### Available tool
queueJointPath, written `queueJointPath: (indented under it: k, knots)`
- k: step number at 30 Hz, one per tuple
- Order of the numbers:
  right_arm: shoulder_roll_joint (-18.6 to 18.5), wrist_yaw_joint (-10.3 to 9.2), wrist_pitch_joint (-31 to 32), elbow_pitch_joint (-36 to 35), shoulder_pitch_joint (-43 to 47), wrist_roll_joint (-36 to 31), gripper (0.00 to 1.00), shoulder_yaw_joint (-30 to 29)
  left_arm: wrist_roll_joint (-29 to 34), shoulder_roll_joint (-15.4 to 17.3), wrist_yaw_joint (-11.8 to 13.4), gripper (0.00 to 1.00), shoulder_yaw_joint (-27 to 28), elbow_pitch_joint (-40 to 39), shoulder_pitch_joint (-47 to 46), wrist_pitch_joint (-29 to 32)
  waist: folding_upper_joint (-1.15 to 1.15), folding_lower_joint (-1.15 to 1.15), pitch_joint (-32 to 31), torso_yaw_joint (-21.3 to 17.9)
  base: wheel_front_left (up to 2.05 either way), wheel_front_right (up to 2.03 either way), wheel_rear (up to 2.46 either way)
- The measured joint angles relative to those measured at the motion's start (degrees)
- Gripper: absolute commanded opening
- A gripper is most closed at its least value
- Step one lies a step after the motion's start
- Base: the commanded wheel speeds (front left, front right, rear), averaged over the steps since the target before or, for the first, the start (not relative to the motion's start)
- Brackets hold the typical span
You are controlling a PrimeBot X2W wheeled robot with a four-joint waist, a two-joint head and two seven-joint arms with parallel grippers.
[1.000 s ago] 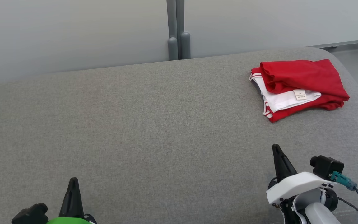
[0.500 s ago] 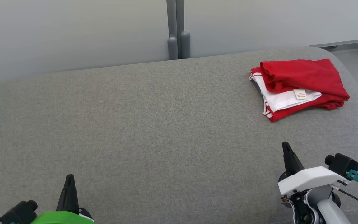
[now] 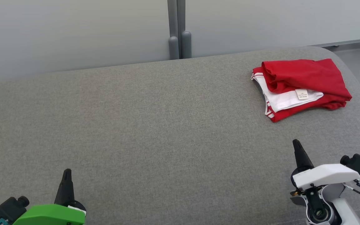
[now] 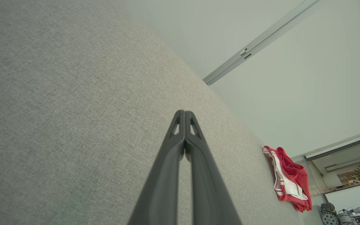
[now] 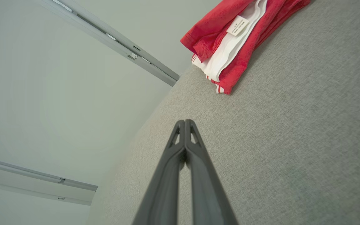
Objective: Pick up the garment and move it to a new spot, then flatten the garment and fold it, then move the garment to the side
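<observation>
Head view: both grippers shut and empty, garment at far right

Lower left: your left gripper has its two dark fingers pressed together with nothing between them, over the grey cushion. The left wrist view confirms the tips are touching. Centre: bare fabric, with the partition post behind it. Lower right: your right gripper is likewise closed on nothing, well short of the garment.

Garment: red with white trim, lying in a folded stack near the cushion's far right corner. The white label is face up, and a white layer shows under the red top layer. Judgement: the fold and side placement look done, so the task reads as near its end.

Handling, judged: light, soft, limp cloth. The layers will slide over one another, and the stack will sag if you lift it at one point. If you must shift it, pinch through all layers at the folded edge nearest the right gripper, or take two corners with both grippers. Avoid the loose top flap.
</observation>
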Motion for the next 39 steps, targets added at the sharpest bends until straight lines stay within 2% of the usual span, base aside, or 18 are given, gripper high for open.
queueJointPath:
  k: [39]
  knots:
    - [-0.16, 3.94, 6.50, -1.91, -1.59, 29.47, 0.00, -9.56, -29.54, 1.54, -4.47, 0.00, 2.61, 2.78, -6.14, 6.47, 0.00, 0.00, 0.29, 0.02, 0.00, 0.00, 0.00]
